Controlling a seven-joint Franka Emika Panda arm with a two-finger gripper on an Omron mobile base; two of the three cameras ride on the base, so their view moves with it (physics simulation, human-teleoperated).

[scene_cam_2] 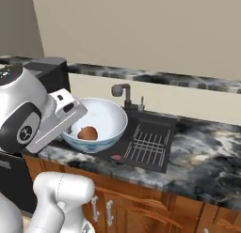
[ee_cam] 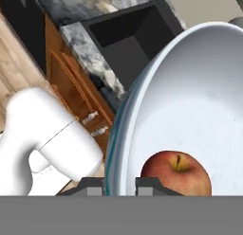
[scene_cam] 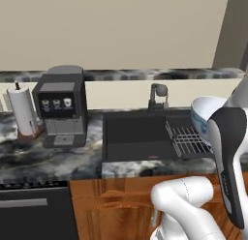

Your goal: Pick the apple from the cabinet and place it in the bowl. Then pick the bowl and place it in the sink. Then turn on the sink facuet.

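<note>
To the left of the claw (ee_cam: 119, 185) stands the paper towel roll (scene_cam: 23, 111) and, next to it, the boxy coffee machine (scene_cam: 62, 110), both well apart from the work and out of its way on the marbled desk (scene_cam: 53, 159). Nearer in lies the black sink (scene_cam: 138, 136), with the sink facuet (scene_cam: 158, 96) behind it and its ridged rack section (scene_cam: 190, 141) on the side closest to the claw. The claw itself is clenched on the rim of the bowl (scene_cam_2: 96, 124), one finger inside the wall and one outside, which I take to be the way to lift a wide bowl without tipping it. The apple (scene_cam_2: 87, 132) sits in the bottom of the bowl, just in front of the fingers, so the first part of the job looks done. The bowl hangs over the sink's rack end, seemingly being carried into the basin, while the tap looks untouched. Below the desk runs the brown wooden cabinet (scene_cam_2: 141, 206) with pale bar handles, and behind everything a plain beige wall (scene_cam_2: 141, 30).
</note>
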